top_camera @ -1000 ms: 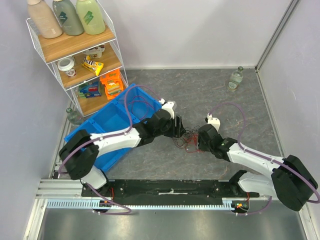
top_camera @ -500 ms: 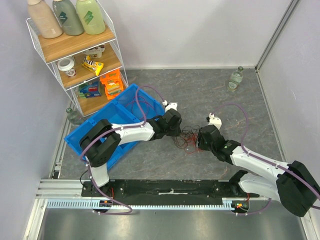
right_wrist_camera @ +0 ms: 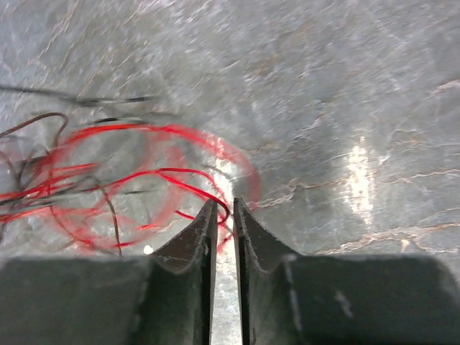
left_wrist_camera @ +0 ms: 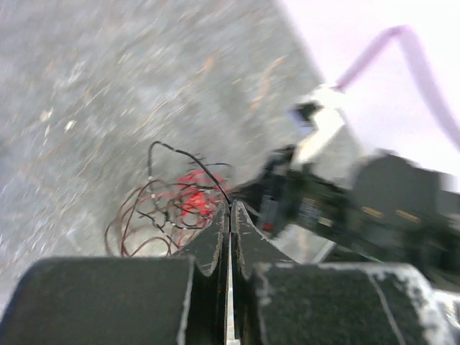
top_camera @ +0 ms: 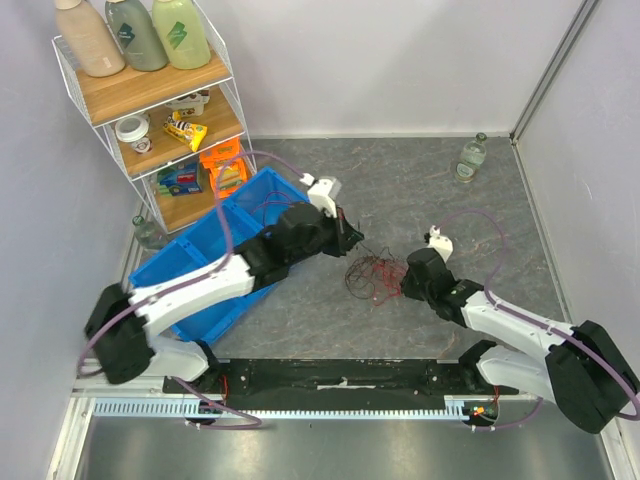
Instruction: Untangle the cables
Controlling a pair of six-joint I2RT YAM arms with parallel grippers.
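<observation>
While both claws sit at the cables, we are at the grab-and-pull-apart step. Our left claw is squeezed tight and seems to pinch a black wire at its tips; the bunch lies just ahead and below. Our right claw is nearly closed, a red wire at its tips, but we cannot tell if it grips. Next, we think, pull apart slowly.

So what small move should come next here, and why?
Probably close the right gripper on the red cable: its jaws stand slightly apart with a red loop at their tips, while the left gripper appears shut on the black cable.
</observation>
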